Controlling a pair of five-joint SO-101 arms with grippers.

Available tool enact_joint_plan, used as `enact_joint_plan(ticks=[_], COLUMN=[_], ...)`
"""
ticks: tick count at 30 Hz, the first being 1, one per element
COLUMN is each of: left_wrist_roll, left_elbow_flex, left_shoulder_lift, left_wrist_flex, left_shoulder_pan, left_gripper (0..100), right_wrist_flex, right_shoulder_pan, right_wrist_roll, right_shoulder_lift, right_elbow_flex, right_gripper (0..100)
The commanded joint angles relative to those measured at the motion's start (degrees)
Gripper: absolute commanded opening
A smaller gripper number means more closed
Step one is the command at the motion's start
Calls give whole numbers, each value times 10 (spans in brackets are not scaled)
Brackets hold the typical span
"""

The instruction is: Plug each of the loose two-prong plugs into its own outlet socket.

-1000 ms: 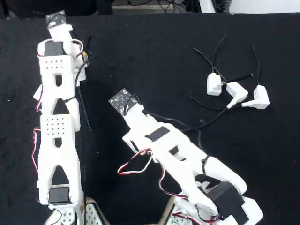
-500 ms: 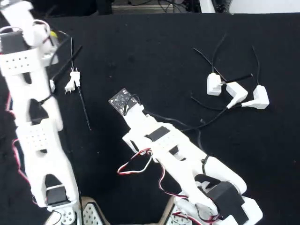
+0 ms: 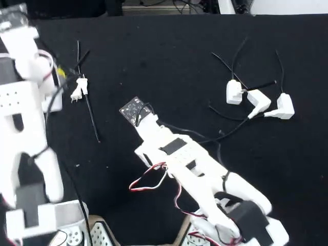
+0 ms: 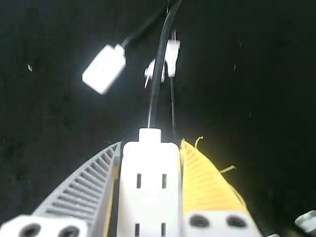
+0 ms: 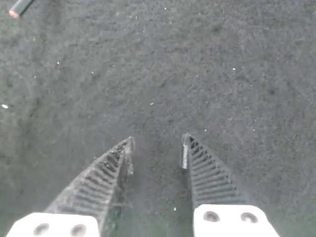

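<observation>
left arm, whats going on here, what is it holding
The left gripper is shut on a white outlet socket with a black cord. A loose two-prong plug lies on the black table just ahead of it, not plugged in. The right gripper is open above bare table, holding nothing.

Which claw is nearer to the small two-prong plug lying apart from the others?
Left. The left claw is just beside the plug; the right claw is farther away, over bare cloth.
</observation>
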Motion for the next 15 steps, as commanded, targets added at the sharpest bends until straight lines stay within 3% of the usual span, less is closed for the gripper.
enact_joint_plan(ticks=[1, 8, 15], left_wrist_roll=[-33, -95, -92], left_elbow_flex=[145, 451, 744], left_shoulder_lift=[-114, -279, -389], left_wrist_flex=[-46, -185, -356], left_shoulder_pan=[9, 17, 111], left_gripper=[29, 29, 29], right_wrist_flex=[25, -74, -81], right_shoulder_pan=[27, 53, 76], right_wrist_roll=[6, 7, 3], right_shoulder_lift=[-71, -160, -167], right_elbow_flex=[0, 104, 109], right_gripper=[142, 142, 142])
